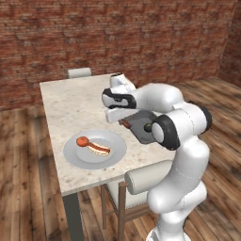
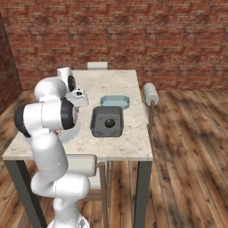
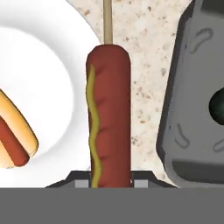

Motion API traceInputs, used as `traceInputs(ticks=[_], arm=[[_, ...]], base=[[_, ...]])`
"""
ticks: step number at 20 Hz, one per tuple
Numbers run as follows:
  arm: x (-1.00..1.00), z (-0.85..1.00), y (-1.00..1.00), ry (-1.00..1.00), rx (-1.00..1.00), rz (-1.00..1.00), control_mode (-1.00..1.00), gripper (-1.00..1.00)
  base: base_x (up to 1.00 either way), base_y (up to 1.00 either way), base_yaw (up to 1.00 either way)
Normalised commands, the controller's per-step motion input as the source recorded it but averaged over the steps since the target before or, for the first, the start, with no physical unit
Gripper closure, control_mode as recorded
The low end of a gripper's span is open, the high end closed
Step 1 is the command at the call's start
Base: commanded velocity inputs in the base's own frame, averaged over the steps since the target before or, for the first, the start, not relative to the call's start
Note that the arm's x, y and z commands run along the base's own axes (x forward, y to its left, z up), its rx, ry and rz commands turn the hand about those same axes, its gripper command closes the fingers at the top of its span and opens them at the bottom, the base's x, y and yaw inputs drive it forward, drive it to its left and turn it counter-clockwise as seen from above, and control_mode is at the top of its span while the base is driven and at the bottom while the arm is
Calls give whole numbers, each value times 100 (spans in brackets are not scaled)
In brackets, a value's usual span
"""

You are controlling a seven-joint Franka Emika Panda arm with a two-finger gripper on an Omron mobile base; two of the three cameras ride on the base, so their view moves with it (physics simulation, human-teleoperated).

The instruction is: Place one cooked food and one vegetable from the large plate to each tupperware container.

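Red-brown sausage (image 3: pixel 109 118) is clamped in my gripper (image 3: pixel 110 183); I judge it should be lifted level, skewer clear of the plate (image 3: pixel 39 87), then lowered into the dark-grey tub (image 3: pixel 192 87) beside the green ball (image 3: pixel 217 103).

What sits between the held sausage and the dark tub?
Nothing visible. The tool is shut on the sausage; bare table separates it from the dark tub, which holds a green ball.

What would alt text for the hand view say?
A red-brown sausage on a skewer, striped with mustard, stands gripped between the fingers. Left lies the light-grey plate with a hot dog; right, a dark-grey tub.
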Motion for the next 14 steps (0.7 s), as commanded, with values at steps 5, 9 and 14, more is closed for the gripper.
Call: traceInputs(ticks=[5, 9, 14], arm=[[-4, 12, -100, 0, 26, -33, -100, 100], [-4, 17, -86, -3, 22, -19, -100, 100], [0, 0, -23, -17, 2, -3, -100, 100]], base=[[0, 0, 0], [0, 0, 0], [0, 0, 0]])
